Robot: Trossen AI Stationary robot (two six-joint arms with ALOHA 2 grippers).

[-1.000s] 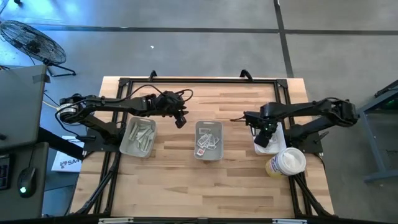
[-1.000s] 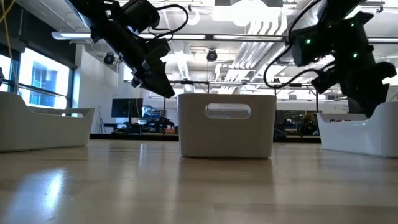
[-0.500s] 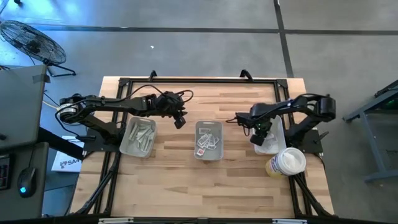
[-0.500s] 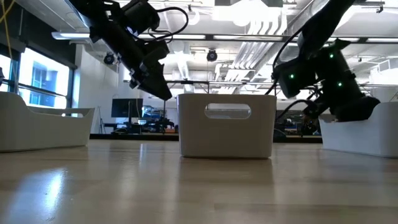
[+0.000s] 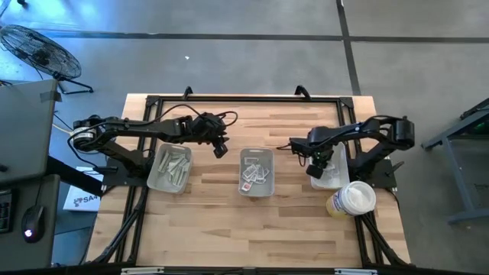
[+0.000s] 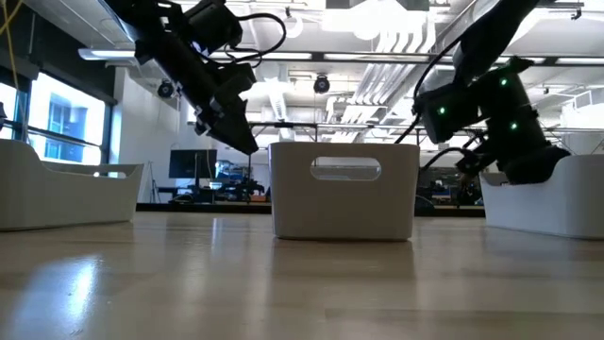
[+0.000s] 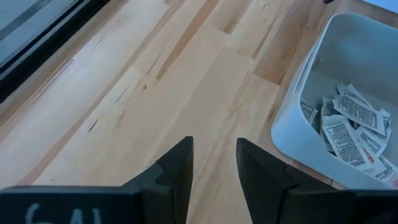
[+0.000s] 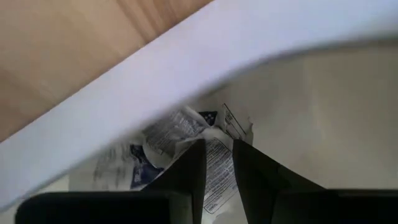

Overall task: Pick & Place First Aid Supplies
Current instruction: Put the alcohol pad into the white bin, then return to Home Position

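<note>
Sachets, square white-grey w/ dark print (image 8: 211, 163), lie crumpled in the white rectangular tray (image 5: 333, 169) at the bench's right side; right wrist view looks straight down at them past the tray's near rim. More printed sachets (image 7: 351, 130) sit in the grey rectangular middle tray (image 5: 257, 170), and pale green-white strips (image 5: 173, 163) fill the grey left tray (image 5: 170, 169).

Right gripper (image 5: 316, 166) hangs low over the white tray's inner edge, jaws narrowly parted w/ nothing between them, tips just above the top sachet. Judging by that, the step in hand is a pick from this tray. To do it well: drop straight down so both tips straddle a raised, crinkled edge of one packet, not the flat middle; keep clear of the tray wall, which is v. close on one side; close fully before lifting, since thin foil slips easily and two packets could come up together.

Left gripper (image 5: 220, 147) waits above bare wooden bench (image 5: 298, 206) between left and middle trays, jaws slightly apart, holding nothing.

Hard to make out: how many sachets are in the white tray, as the rim cuts off most of the pile in the wrist view and the arm covers it from above. Low view shows only tray walls, no contents. Big round white tub w/ yellow label (image 5: 351, 198) stands just beside the white tray; its white contents can be seen.
</note>
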